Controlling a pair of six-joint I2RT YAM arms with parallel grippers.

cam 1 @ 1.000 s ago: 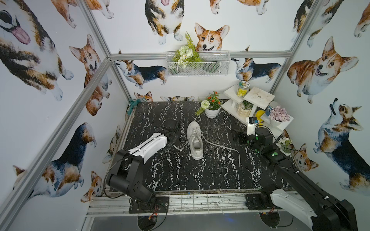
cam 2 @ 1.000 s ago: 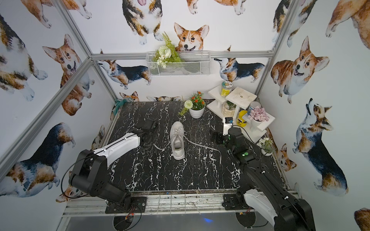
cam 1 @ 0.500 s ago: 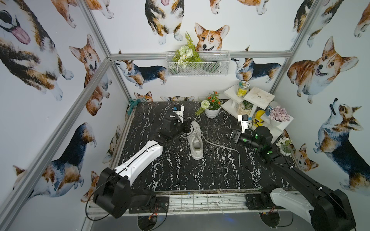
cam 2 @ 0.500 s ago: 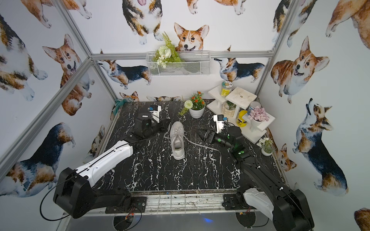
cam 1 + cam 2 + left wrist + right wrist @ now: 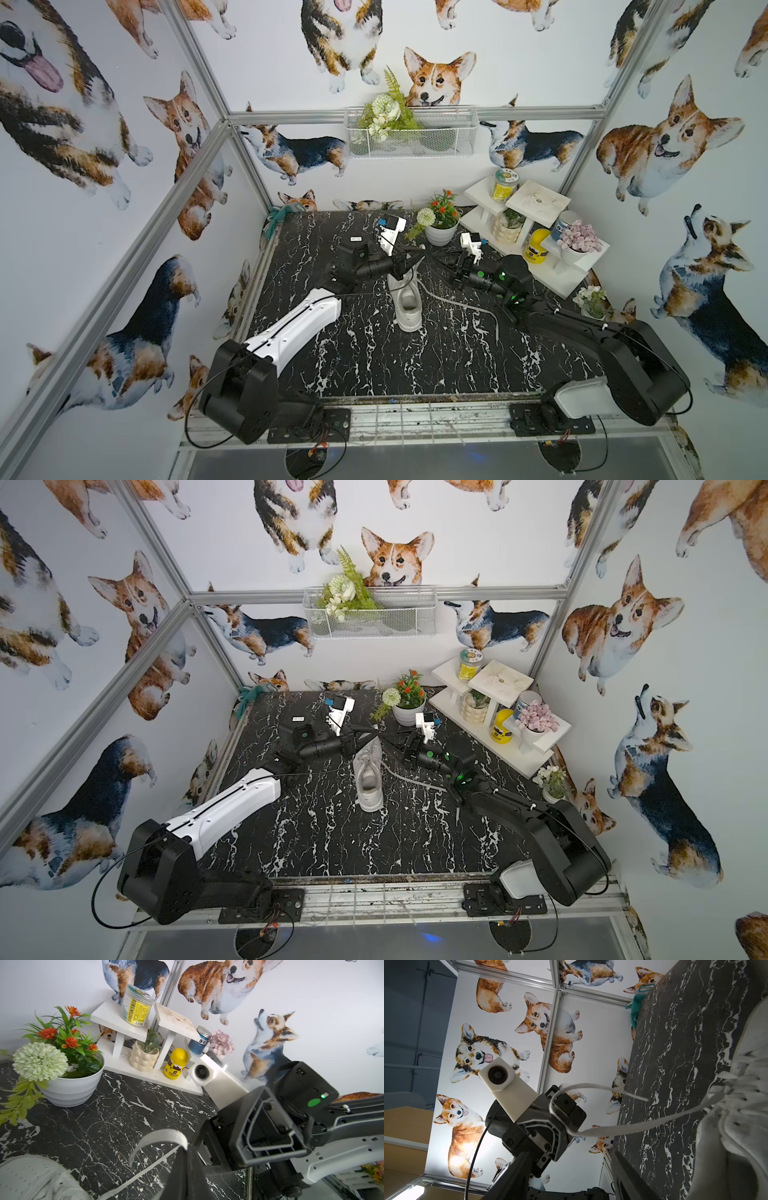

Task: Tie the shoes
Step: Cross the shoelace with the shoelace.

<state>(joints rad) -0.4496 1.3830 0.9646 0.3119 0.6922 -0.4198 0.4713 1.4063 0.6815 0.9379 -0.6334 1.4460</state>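
Two risks. Clamped on the slack lace loop, the left gripper could drop it. Jaws apart alongside, the right gripper could miss.

The left wrist view's edge cuts off the sneaker, leaving only its perforated front showing.

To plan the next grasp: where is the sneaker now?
In both top views the sneaker stands mid-table, toe toward the flowerpot, with the left gripper and right gripper near its toe end.
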